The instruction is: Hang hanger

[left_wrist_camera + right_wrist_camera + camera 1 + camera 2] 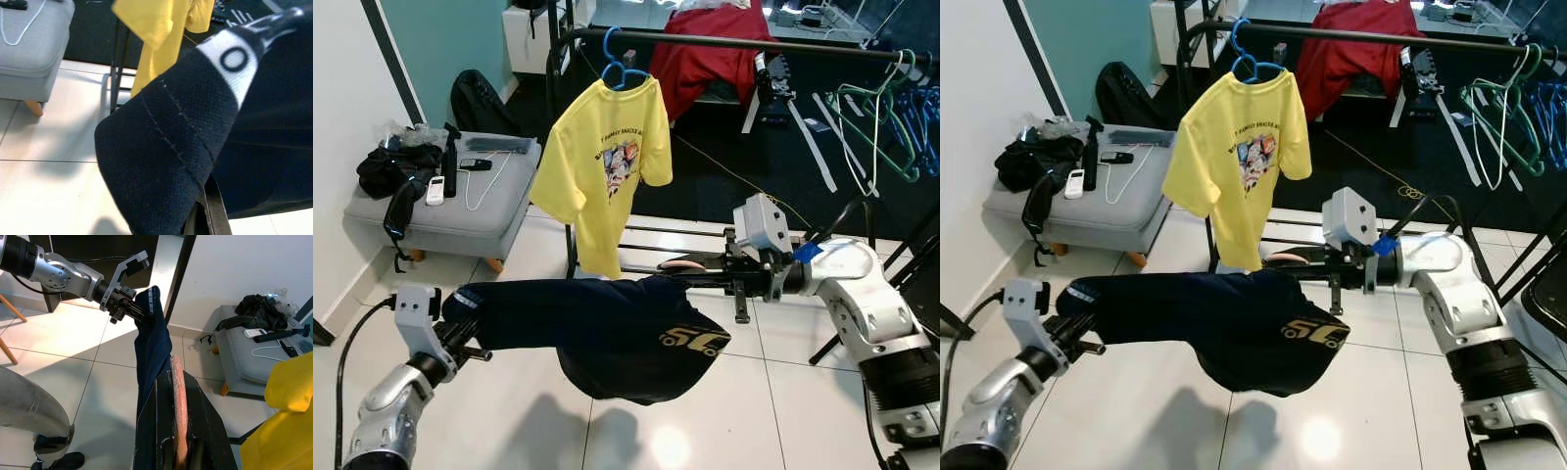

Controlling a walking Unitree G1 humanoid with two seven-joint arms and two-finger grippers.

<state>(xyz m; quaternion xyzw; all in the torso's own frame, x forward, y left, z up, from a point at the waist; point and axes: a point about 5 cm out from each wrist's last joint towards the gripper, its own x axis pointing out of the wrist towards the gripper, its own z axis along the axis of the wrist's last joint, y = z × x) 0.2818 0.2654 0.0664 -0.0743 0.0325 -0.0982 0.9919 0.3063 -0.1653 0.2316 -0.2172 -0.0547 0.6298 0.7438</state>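
The black clothes rail (724, 41) already carries a yellow shirt (605, 166) on a blue hanger (619, 69); the navy shirt (607, 328) is not yet hung. It stretches nearly level across the robot's front, below the rail, its long axis running left to right. The right gripper (705, 268) pinches the navy shirt (178, 406) at one end, and the left gripper (462, 338) fingers clamp the hem.
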